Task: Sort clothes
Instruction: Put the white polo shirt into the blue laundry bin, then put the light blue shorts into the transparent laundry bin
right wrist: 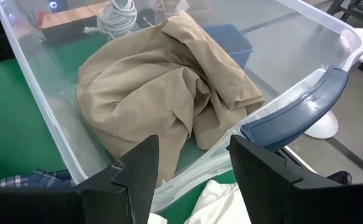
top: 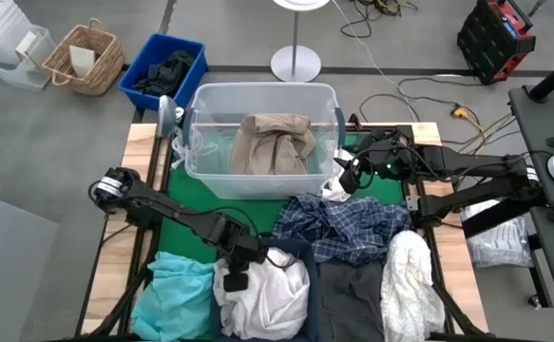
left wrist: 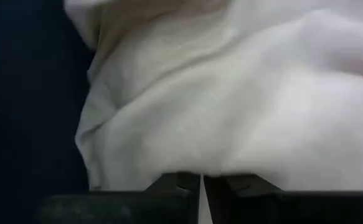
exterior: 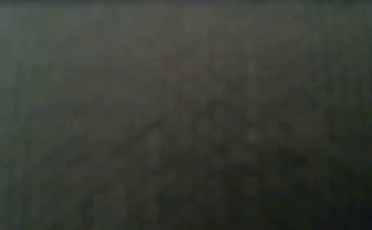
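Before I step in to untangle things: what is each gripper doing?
Left gripper: shut on the white garment in the navy bin.
Right gripper: open, holding nothing, at the clear tub rim near the beige garment.

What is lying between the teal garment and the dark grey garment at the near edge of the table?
In the high view, a white garment lies between the teal garment and the dark grey garment. The left gripper rests on it, shut.
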You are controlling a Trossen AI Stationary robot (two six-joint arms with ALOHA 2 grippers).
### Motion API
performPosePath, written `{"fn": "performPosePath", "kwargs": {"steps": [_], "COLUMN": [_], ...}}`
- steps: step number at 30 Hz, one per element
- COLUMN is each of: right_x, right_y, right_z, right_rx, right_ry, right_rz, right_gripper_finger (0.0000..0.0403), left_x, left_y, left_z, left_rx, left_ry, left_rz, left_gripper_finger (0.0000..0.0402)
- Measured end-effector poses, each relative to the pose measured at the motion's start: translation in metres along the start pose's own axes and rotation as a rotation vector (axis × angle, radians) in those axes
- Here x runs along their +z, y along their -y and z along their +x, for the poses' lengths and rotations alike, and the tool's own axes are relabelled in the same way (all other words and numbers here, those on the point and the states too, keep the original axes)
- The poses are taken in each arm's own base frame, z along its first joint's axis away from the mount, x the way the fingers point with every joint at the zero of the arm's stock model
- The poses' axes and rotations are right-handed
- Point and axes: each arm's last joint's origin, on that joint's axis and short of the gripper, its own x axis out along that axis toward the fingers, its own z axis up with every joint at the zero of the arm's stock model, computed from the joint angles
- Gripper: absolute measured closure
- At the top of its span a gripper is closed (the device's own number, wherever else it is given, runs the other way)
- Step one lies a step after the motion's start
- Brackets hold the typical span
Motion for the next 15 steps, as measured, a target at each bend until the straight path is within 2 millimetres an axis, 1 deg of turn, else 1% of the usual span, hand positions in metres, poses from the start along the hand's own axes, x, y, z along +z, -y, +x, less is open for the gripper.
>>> {"fn": "performPosePath", "kwargs": {"steps": [3,5,8,11,15], "right_x": [0.000,0.002,0.010,0.020,0.030], "right_y": [0.000,0.001,0.002,0.003,0.003], "right_z": [-0.001,-0.003,-0.008,-0.016,-0.025], "right_rx": [0.001,0.003,0.010,0.025,0.114], "right_ry": [0.004,0.009,0.035,0.068,0.081], "right_rz": [0.012,0.015,0.030,0.062,0.070], "right_gripper_finger": [0.0213,0.0213,0.0213,0.0213,0.0213], "left_x": [0.004,0.006,0.004,0.000,-0.002], "left_y": [0.007,0.010,0.011,0.010,0.010], "left_z": [-0.019,-0.032,-0.047,-0.058,-0.065], "left_rx": [-0.013,-0.005,0.025,0.059,0.099], "left_ry": [0.018,-0.004,-0.058,-0.113,-0.140], "left_rz": [0.016,0.017,0.004,-0.009,-0.017], "left_gripper_finger": [0.0402,0.0402,0.0402,0.0402,0.0402]}}
